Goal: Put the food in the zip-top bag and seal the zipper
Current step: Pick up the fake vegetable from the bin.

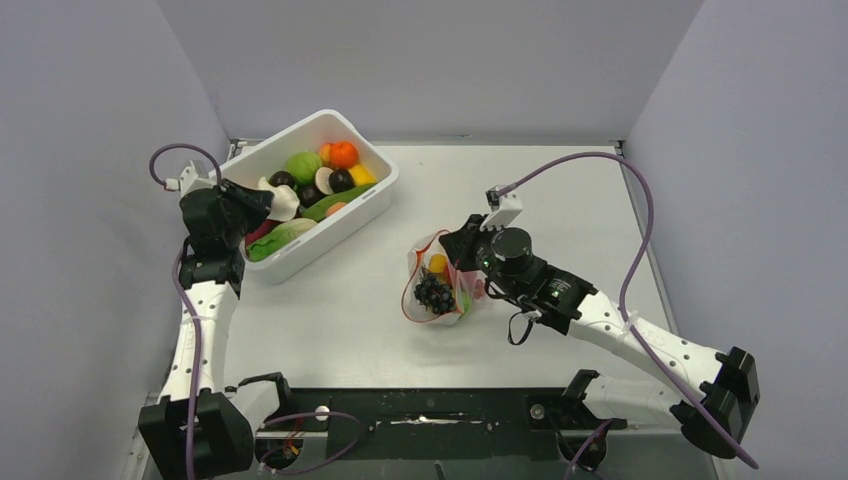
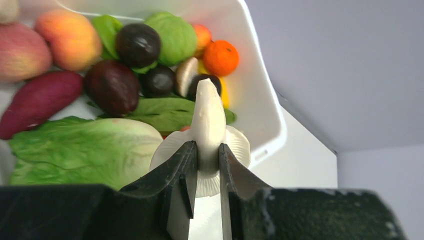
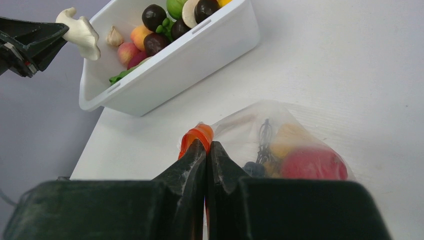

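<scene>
The left gripper [image 2: 205, 165] clamped a white mushroom [image 2: 208, 115] above the bin [image 1: 372, 198]. The right gripper [image 3: 206, 150] pinched shut on the zipper [image 3: 197, 135] of the zip-top bag [image 1: 436, 292], at the bin's four o'clock. Held by one edge, the bag's mouth could sag and block the mushroom.

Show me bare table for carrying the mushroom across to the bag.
Bare table lies between the white bin and the zip-top bag, and beyond the bag. Crowded: inside the bin; right of the bag, the right arm.
</scene>
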You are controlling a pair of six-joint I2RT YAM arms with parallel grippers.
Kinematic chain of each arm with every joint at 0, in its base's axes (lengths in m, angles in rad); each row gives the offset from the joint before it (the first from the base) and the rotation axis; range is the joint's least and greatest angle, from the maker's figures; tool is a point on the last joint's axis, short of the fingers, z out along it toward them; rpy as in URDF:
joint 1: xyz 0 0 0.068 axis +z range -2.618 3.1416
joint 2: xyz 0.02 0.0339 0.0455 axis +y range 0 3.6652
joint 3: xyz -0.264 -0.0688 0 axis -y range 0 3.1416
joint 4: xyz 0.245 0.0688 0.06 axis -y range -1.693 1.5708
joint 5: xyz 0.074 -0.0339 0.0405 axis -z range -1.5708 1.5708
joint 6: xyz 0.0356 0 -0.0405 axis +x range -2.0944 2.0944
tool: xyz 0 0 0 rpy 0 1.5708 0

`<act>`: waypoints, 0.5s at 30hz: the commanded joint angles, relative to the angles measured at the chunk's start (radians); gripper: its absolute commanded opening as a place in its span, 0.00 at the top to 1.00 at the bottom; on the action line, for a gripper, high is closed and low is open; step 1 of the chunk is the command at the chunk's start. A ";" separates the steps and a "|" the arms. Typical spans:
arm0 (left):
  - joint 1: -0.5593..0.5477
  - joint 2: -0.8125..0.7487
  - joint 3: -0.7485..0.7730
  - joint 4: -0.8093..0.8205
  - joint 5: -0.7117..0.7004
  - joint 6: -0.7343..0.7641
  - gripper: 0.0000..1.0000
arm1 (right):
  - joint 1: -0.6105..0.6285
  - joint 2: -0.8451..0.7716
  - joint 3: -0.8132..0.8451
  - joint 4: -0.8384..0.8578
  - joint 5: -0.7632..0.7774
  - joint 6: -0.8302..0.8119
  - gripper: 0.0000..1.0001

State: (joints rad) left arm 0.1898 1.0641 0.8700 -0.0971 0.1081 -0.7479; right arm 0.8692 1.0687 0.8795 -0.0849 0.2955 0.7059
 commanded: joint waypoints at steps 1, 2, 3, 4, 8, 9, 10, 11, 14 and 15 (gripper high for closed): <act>-0.052 -0.062 0.001 0.011 0.149 0.001 0.83 | -0.006 0.026 0.080 0.066 -0.005 0.020 1.00; -0.062 -0.074 -0.010 0.018 0.163 -0.004 0.83 | -0.007 0.036 0.086 0.069 -0.008 0.023 1.00; -0.072 -0.082 -0.021 0.029 0.181 -0.010 0.83 | -0.006 0.044 0.091 0.074 -0.011 0.025 1.00; -0.081 -0.099 -0.031 0.039 0.197 -0.016 0.83 | -0.006 0.051 0.096 0.079 -0.012 0.028 1.00; -0.138 -0.143 -0.059 0.085 0.242 -0.052 0.83 | -0.006 0.083 0.114 0.096 -0.016 0.041 1.00; -0.167 -0.152 -0.068 0.098 0.248 -0.065 0.83 | -0.006 0.091 0.118 0.099 -0.018 0.046 1.00; -0.189 -0.157 -0.073 0.106 0.252 -0.075 0.83 | -0.006 0.104 0.122 0.105 -0.019 0.051 1.00; -0.214 -0.161 -0.072 0.108 0.254 -0.079 0.83 | -0.006 0.113 0.126 0.112 -0.021 0.056 1.00; -0.292 -0.173 -0.069 0.114 0.242 -0.089 0.83 | -0.006 0.134 0.140 0.127 -0.031 0.069 1.00; -0.318 -0.178 -0.074 0.127 0.242 -0.095 0.83 | -0.006 0.140 0.145 0.129 -0.032 0.071 1.00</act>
State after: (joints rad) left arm -0.0471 0.9203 0.7898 -0.0769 0.3187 -0.8101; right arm 0.8692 1.1969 0.9565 -0.0589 0.2718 0.7479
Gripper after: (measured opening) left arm 0.185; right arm 0.032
